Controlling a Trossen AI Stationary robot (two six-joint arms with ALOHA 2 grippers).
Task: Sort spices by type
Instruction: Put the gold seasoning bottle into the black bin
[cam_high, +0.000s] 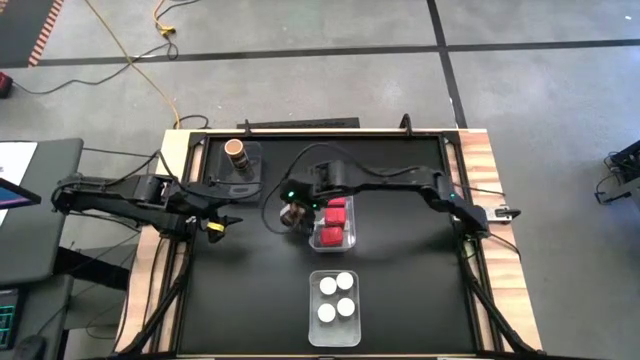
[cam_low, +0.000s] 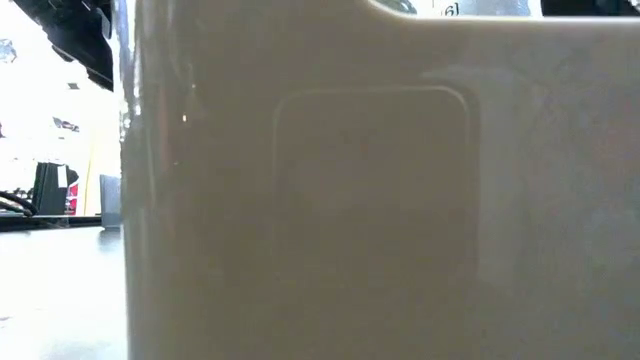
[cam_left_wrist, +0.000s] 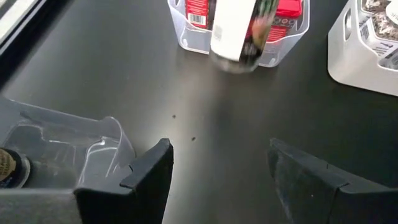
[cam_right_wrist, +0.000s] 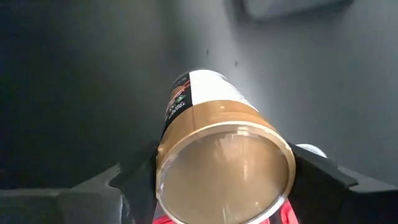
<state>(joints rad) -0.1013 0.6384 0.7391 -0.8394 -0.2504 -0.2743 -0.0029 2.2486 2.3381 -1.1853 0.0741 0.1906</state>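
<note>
A tan-topped jar (cam_right_wrist: 221, 158) is held by the right tool (cam_high: 293, 213) just beside the tub of red boxes (cam_high: 334, 222). The left tool (cam_high: 222, 224) is kept partly open, empty, above the black worktop (cam_high: 400, 290). Grey floor (cam_high: 320, 60) is seen beyond.

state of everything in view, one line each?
Right gripper: shut on gold-lidded jar, held above the table.
Left gripper: open, empty.
Red-box tub: holds red boxes.
White-lid tub: four jars, upright.
Far-left tub: one brown-topped jar, upright.
</note>
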